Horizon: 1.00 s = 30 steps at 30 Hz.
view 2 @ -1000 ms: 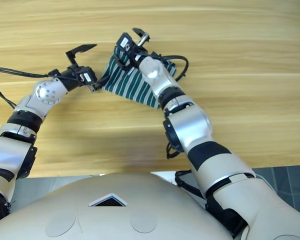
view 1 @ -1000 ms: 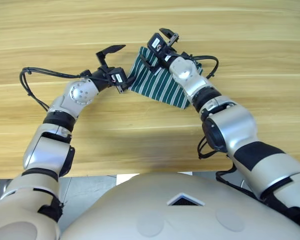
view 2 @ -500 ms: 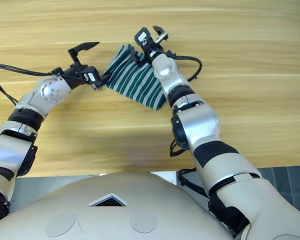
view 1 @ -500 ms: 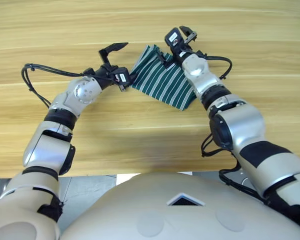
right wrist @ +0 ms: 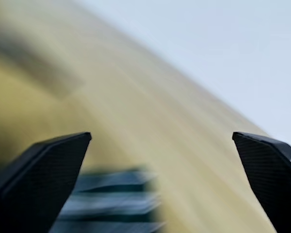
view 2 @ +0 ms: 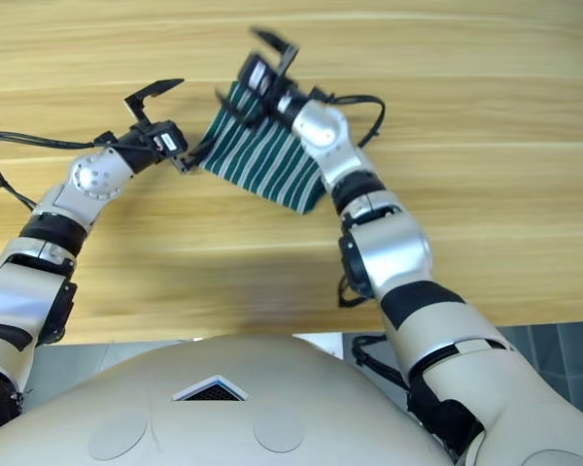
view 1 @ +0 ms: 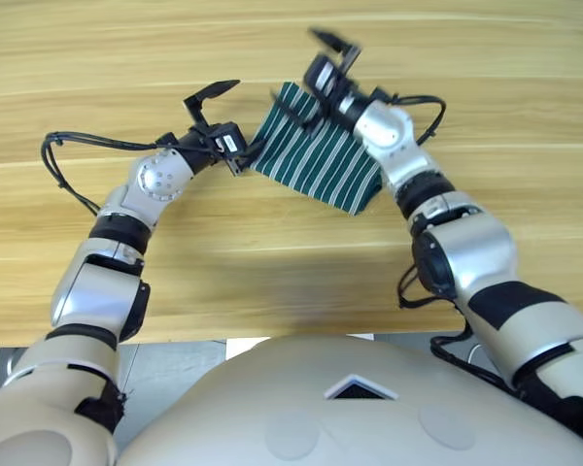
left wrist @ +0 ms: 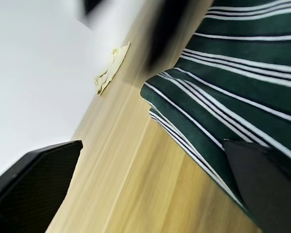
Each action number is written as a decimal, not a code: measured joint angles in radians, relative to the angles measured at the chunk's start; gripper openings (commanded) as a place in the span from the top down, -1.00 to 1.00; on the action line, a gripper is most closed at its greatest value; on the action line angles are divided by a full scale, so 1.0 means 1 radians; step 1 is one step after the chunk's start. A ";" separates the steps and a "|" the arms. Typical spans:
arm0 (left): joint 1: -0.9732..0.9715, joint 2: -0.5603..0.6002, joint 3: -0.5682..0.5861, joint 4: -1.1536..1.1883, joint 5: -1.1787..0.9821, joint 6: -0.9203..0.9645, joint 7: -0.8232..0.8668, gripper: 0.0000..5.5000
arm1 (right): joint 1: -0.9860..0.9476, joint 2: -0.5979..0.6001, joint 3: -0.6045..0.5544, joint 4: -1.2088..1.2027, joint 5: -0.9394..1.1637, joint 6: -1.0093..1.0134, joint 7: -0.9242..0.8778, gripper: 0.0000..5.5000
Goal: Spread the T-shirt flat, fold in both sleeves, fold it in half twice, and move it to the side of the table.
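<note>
The left arm [view 1: 102, 291] is smooth silver-grey. It is made of fat round pieces with black bands between them. The left gripper [view 1: 235, 126] is black, with two thin pointed fingers [view 1: 214, 95]. Just behind the left gripper sits a round silver joint [view 1: 160, 178] with tiny dark screws. Farther back from the left gripper, a thin black left cable [view 1: 53, 160] loops out. The right arm [view 1: 466, 257] looks the same and has a black right cable [view 1: 426, 109]. The right gripper [view 1: 325, 83] is black too, and its tips [right wrist: 43, 167] have a fine woven pattern.

green t-shirt [view 1: 319, 160] with thin white stripes, folded into compact tilted rectangle, flat on wooden table.
</note>
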State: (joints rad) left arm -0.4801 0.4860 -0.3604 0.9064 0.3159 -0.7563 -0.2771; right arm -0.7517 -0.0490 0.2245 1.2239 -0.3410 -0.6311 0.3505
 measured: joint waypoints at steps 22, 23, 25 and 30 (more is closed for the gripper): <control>-0.011 -0.174 0.443 -0.155 -0.661 0.106 -0.303 -0.96 | 0.155 -0.587 -0.011 0.058 -0.009 0.263 -0.393 -0.96; -0.013 -0.177 0.447 -0.140 -0.653 0.105 -0.303 -0.96 | 0.177 -0.619 -0.030 0.062 0.005 0.265 -0.393 -0.96; -0.021 -0.186 0.448 -0.115 -0.633 0.098 -0.302 -0.96 | 0.210 -0.657 -0.060 0.063 0.024 0.265 -0.391 -0.96; -0.039 -0.200 0.455 -0.033 -0.595 0.075 -0.299 -0.96 | 0.265 -0.716 -0.102 0.056 0.050 0.263 -0.392 -0.96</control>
State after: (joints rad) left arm -0.5187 0.2862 0.0945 0.8732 -0.2787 -0.6816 -0.5764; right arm -0.4868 -0.7648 0.1223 1.2799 -0.2910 -0.3683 -0.0418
